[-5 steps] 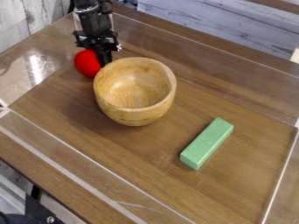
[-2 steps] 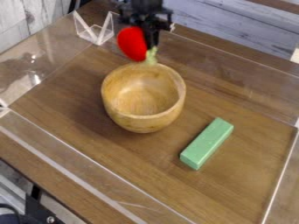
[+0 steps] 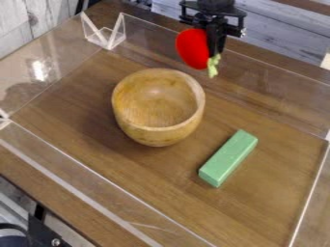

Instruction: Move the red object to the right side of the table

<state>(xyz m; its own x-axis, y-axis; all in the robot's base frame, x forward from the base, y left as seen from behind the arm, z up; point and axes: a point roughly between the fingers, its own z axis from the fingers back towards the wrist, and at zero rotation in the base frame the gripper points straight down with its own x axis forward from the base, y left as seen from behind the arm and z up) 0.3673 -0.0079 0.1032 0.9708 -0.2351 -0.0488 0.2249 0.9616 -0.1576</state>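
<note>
Claw: my claw (image 3: pixel 204 43) hangs pointing down at the far edge of the table, fingers clenched on the red fruit.
Red fruit: the red fruit (image 3: pixel 192 45) is off the surface, held in the air above the far middle of the table, beyond the wooden bowl and a little to its right.
Stem: a small green leafy bit (image 3: pixel 213 68) hangs below the fruit; blur makes its shape hard to read.
Handling: I judge it light, soft, perhaps fabric, likely to squash, and matte, so not likely slippery.
Where to hold: across its widest part, fingers on opposite sides, not by the stem; a round body can roll out of a pinch.
Table: the table (image 3: pixel 154 183) is brown wood grain, smooth and slightly shiny, so a round fruit set down may roll.
Walls: low clear walls (image 3: pixel 304 224) run around the edge and would stop a roll.
Wooden bowl: the wooden bowl (image 3: pixel 157 105) sits upright near the middle, empty.
Green block: the green block (image 3: pixel 229 157) lies flat to the right of the bowl, nearer the front.
Room: bare surface shows on the right, behind and beside the block.
</note>
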